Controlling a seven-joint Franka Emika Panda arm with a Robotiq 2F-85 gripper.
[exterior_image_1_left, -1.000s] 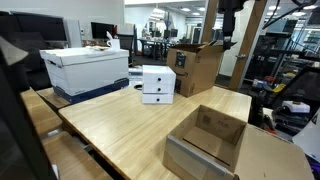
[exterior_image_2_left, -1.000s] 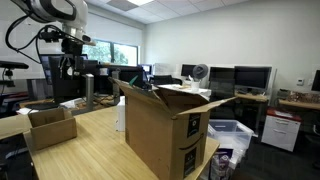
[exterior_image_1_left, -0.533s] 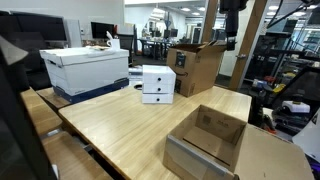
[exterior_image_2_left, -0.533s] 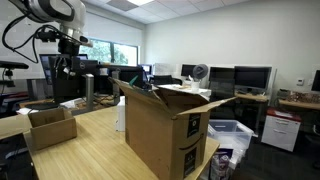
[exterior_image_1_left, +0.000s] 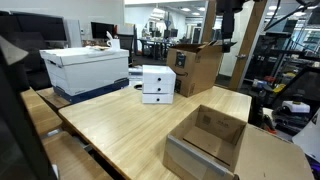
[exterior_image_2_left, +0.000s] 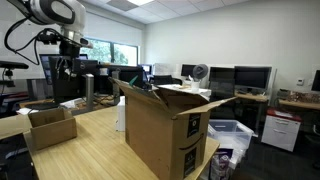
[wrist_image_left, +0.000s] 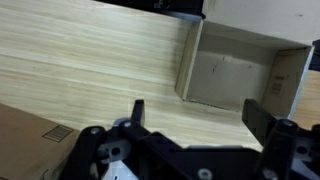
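Note:
My gripper (wrist_image_left: 200, 118) is open, its two black fingers (wrist_image_left: 137, 113) spread wide with nothing between them. It hangs high above the wooden table (wrist_image_left: 90, 60). In the wrist view, a low open cardboard box (wrist_image_left: 240, 70) lies below and just beyond the fingers, and it looks empty. In both exterior views the gripper (exterior_image_1_left: 227, 42) (exterior_image_2_left: 66, 68) is raised well above the tabletop, touching nothing. The same low box (exterior_image_1_left: 210, 140) (exterior_image_2_left: 45, 125) sits at one end of the table.
A tall open cardboard box (exterior_image_1_left: 195, 65) (exterior_image_2_left: 165, 125) stands at the table's end below the arm. A white drawer unit (exterior_image_1_left: 158, 84) and a white and blue storage bin (exterior_image_1_left: 85, 70) sit on the table. Desks, monitors and shelves surround it.
The arm has shifted slightly sideways up high. The gripper stays open and empty; nothing on the table has moved.

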